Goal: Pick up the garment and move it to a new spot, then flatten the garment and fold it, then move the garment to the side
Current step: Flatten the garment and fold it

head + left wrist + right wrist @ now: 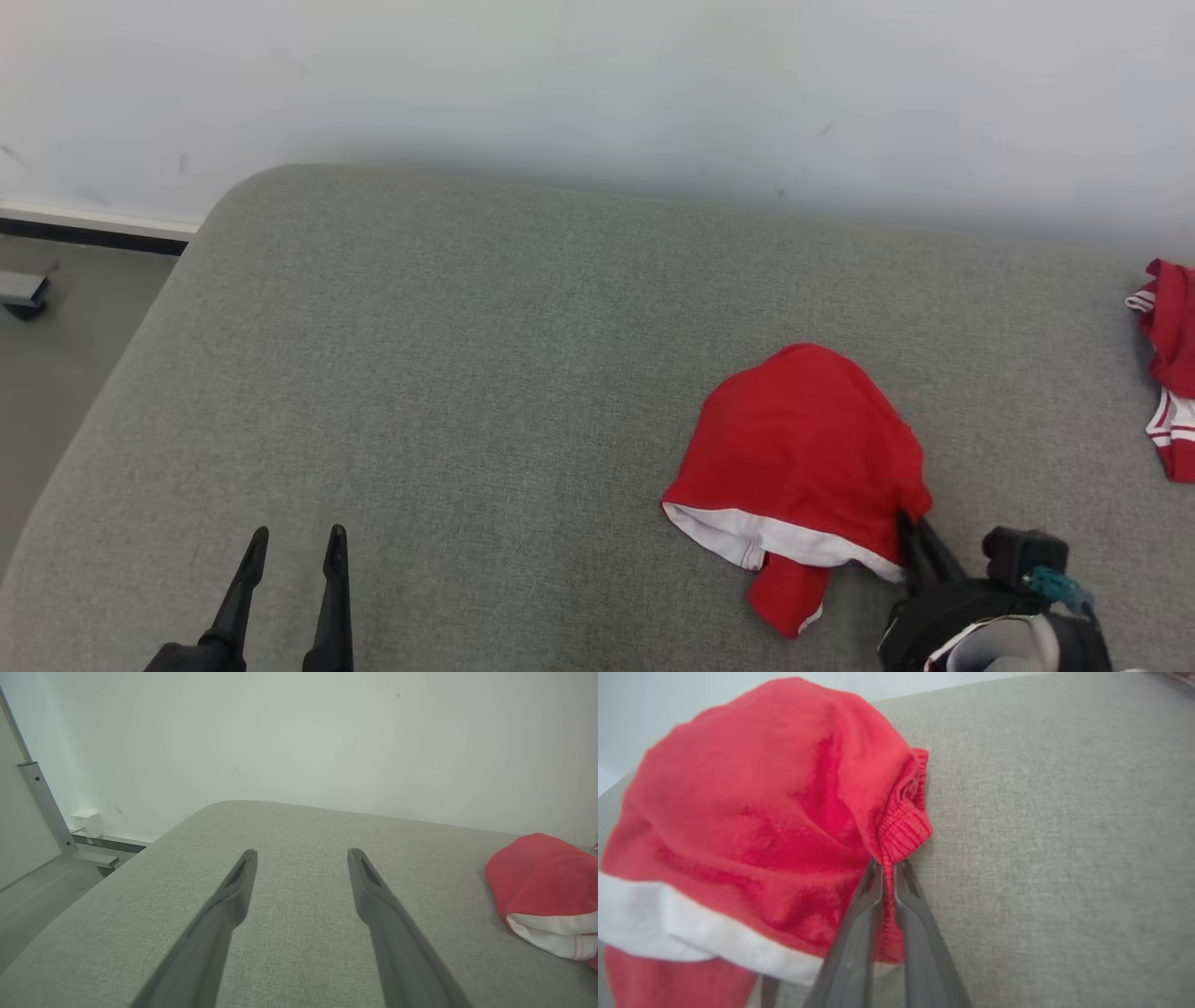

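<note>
Grey cushion, white wall — second red-and-white cloth far right.

This looks like a bare test room rather than a lived-in home. A wide grey woven-fabric padded platform with a rounded corner stands against a plain scuffed white wall. A grey metal frame post and a small white wall box stand by the smooth grey floor.
</note>
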